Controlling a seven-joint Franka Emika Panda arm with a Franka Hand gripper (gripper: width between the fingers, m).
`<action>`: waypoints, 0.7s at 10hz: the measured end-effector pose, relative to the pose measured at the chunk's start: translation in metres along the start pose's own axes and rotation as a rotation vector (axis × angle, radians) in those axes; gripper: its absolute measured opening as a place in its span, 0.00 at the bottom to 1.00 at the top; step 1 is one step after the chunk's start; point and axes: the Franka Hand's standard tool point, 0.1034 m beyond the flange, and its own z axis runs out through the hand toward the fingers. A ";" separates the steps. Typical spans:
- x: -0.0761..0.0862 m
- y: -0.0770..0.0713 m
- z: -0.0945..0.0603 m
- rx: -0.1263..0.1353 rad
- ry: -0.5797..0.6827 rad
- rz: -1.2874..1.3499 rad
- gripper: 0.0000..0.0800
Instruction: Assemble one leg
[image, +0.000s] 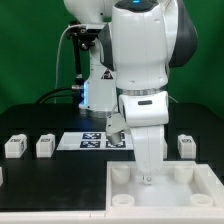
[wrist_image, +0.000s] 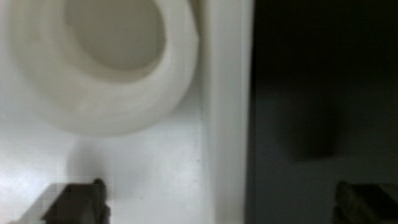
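We see the gripper (image: 147, 178) low over the white tabletop (image: 165, 205). In the wrist view its fingers (wrist_image: 75, 203) are spread wide with only the tabletop's raised edge between them and a round corner socket (wrist_image: 111, 50) beyond. In the exterior view, one leg (image: 45, 146) stands on the black table (image: 60, 185) between nine and ten o'clock from the gripper. A second leg (image: 14, 146) stands farther out the same way, and a third leg (image: 185, 146) at about two o'clock. All three stand well apart from the gripper. The marker board (image: 92, 140) lies at ten o'clock.
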 end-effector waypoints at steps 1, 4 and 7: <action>0.000 0.000 0.000 0.000 0.000 0.000 0.81; -0.001 0.000 0.000 0.000 0.000 0.001 0.81; 0.004 -0.002 -0.035 -0.048 -0.013 0.087 0.81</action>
